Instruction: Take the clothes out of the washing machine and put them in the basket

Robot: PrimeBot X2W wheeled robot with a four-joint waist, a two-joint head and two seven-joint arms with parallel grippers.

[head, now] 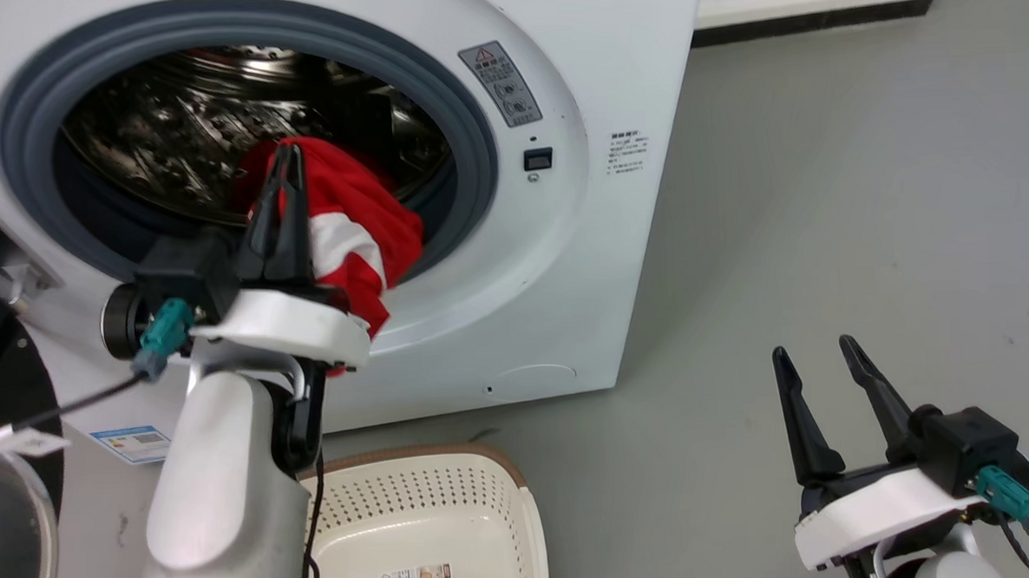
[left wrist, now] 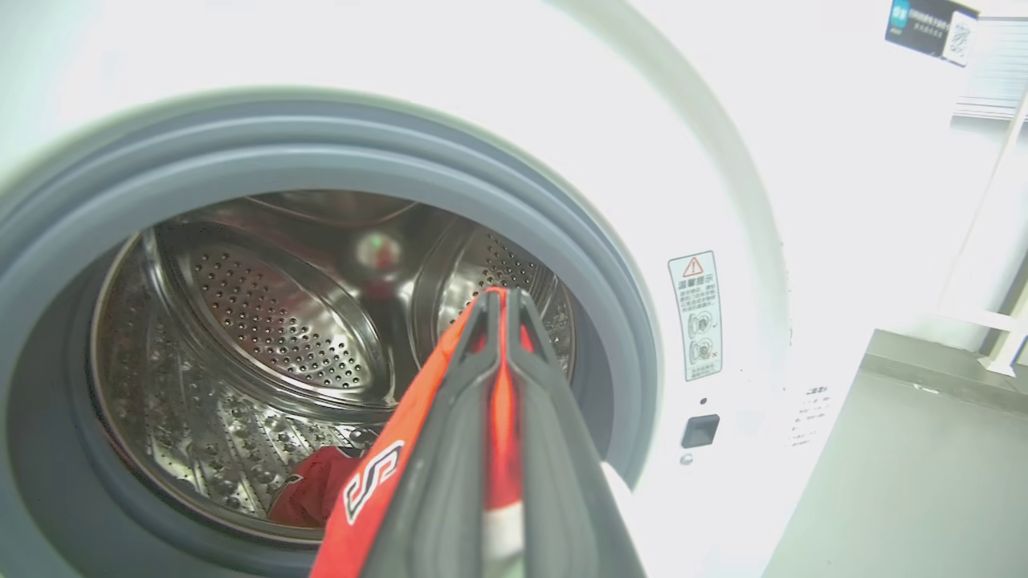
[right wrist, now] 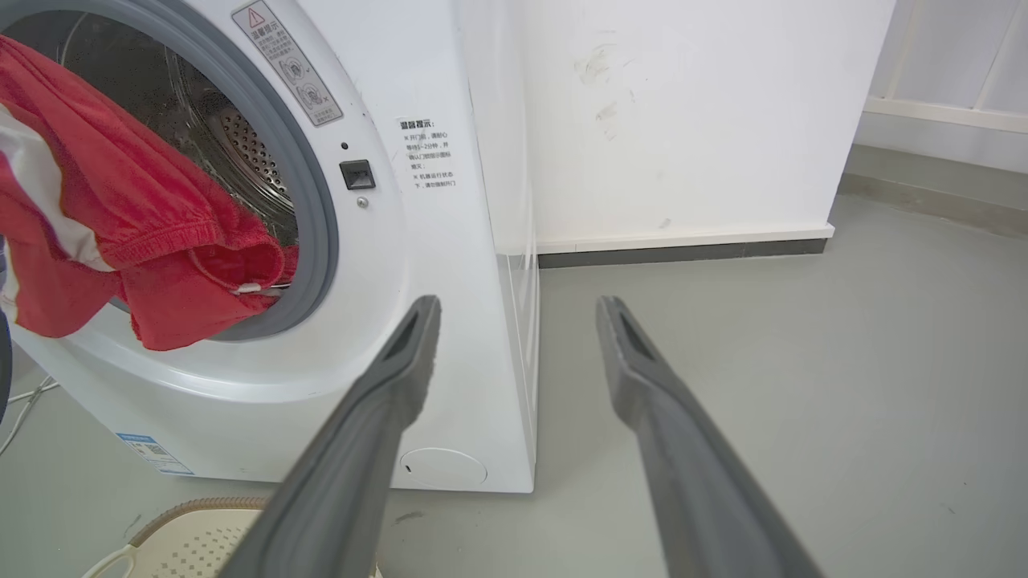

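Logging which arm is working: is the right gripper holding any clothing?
No, the right gripper has its fingers spread apart with nothing between them, beside the washing machine.

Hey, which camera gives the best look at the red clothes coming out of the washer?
Right wrist view: the clothes hang out over the ring, unobstructed. Head view: the left end effector, shut on them, hides part. Left wrist view: a strip pinched between the fingers, and more red low in the drum.
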